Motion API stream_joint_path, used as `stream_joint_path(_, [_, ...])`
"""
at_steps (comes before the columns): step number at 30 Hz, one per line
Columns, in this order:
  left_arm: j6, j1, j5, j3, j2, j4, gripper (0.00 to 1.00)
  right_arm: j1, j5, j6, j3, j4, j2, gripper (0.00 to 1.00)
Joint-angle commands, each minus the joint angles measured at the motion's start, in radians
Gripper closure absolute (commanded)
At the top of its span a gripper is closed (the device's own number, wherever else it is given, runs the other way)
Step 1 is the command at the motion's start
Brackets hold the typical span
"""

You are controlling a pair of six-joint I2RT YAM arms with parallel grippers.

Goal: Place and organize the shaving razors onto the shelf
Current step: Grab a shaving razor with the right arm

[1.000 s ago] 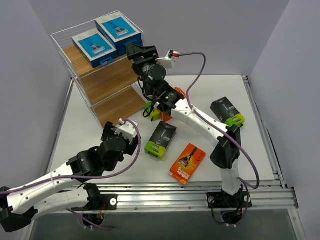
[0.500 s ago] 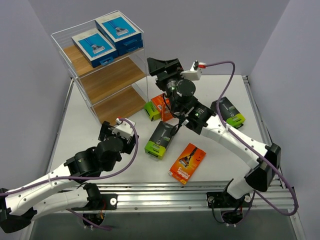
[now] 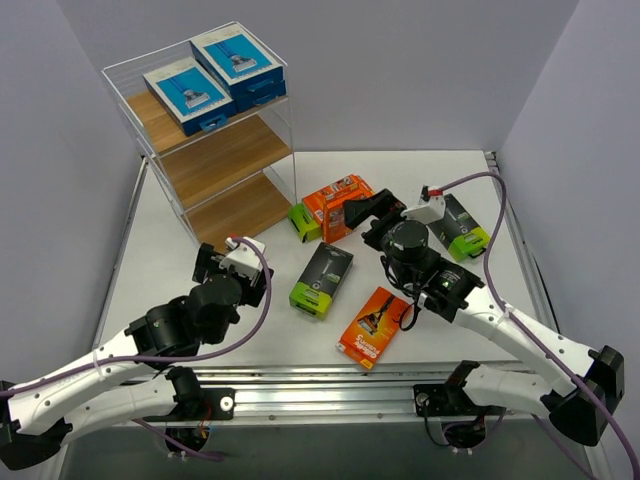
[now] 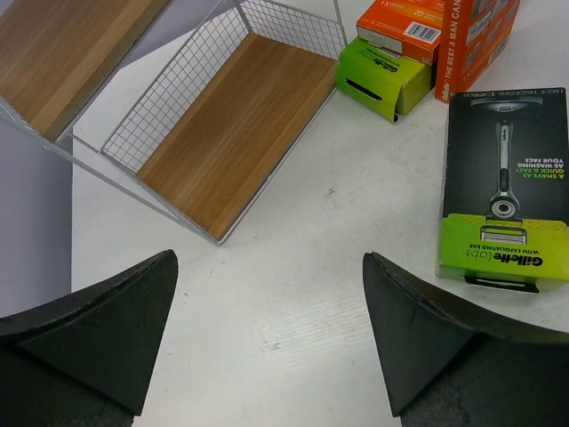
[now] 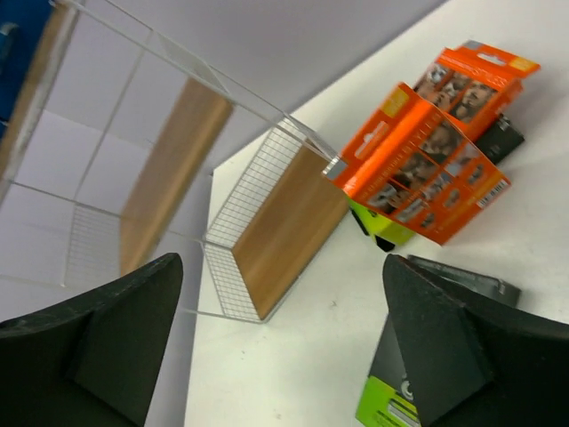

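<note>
Looking past the left gripper: found fingers spread wide, nothing between. Logged black pack flat on table, ahead and right of the right fingertip; shelf bottom board ahead-left. Found right gripper likewise released, empty. Spotted orange packs standing ahead of its right finger, near the shelf corner, lime pack tucked at their base. Counted two blue packs on top board, well beyond both.
</note>
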Motion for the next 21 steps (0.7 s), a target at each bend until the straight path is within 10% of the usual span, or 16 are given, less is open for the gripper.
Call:
stream_joint_path(1, [0.009, 0.008, -0.017, -0.001, 0.011, 0.071, 0.06, -0.008, 0.021, -0.008, -0.073, -0.044, -0.041, 0.06])
stream_joint_path(10, [-0.008, 0.009, 0.115, 0.016, -0.016, 0.122, 0.06, -0.030, 0.021, 0.011, -0.236, 0.016, -0.095, 0.01])
stream_joint_path(21, [0.051, 0.049, 0.031, 0.030, 0.080, 0.163, 0.06, -0.073, -0.068, -0.035, -0.244, 0.063, -0.024, 0.28])
